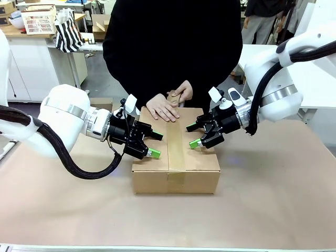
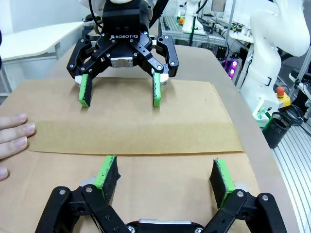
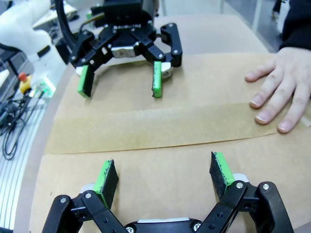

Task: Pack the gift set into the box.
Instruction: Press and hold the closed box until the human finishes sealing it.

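Note:
The box (image 1: pixel 202 164) stands in the middle of the table with its top flaps folded shut and a strip of brown tape (image 1: pixel 176 142) along the seam. The gift set is hidden. My left gripper (image 1: pixel 155 144) is open over the box's left flap, and my right gripper (image 1: pixel 192 135) is open over the right flap. The left wrist view looks past my open left gripper (image 2: pixel 164 170) across the taped seam (image 2: pixel 136 137) at the right gripper (image 2: pixel 121 99). In the right wrist view my right gripper (image 3: pixel 163 172) faces the left gripper (image 3: pixel 120 90). Neither holds anything.
A person in black stands at the far side with one hand (image 1: pixel 163 107) flat on the box's far end and the other (image 1: pixel 179 94) around a small brown object. That flat hand (image 3: pixel 279 92) lies near the seam. Brown paper (image 1: pixel 273 199) covers the table.

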Tool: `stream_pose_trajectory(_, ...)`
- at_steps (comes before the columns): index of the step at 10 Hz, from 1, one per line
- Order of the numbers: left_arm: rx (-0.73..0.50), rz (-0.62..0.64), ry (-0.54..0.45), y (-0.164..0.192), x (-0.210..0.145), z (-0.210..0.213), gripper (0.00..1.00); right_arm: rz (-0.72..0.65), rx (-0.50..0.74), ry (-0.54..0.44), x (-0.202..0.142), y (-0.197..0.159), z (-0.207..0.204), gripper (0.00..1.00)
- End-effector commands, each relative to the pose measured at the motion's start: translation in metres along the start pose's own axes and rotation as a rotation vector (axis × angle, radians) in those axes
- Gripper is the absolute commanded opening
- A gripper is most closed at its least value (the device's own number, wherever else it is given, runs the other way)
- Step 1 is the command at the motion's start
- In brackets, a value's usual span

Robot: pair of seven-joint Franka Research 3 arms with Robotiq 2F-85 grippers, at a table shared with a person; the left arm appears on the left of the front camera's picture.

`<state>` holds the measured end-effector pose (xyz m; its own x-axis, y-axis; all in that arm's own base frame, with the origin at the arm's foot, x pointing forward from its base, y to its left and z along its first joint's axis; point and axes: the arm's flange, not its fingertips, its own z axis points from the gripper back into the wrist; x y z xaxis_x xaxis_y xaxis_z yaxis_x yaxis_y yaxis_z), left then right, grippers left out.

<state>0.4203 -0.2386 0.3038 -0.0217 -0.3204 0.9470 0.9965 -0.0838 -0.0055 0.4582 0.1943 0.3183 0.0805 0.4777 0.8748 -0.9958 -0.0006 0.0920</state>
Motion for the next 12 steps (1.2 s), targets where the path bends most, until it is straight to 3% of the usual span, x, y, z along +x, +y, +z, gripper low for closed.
stream_pose_trajectory(1,-0.003,-0.008,-0.003,-0.0021,-0.0019,0.0000,1.00,-0.008,-0.006,-0.007,-0.0027,0.0008,-0.0011,1.00)
stream_pose_trajectory(12,-0.003,-0.008,-0.003,-0.0021,-0.0019,0.0000,1.00,-0.008,-0.006,-0.007,-0.0027,0.0008,-0.0011,1.00)
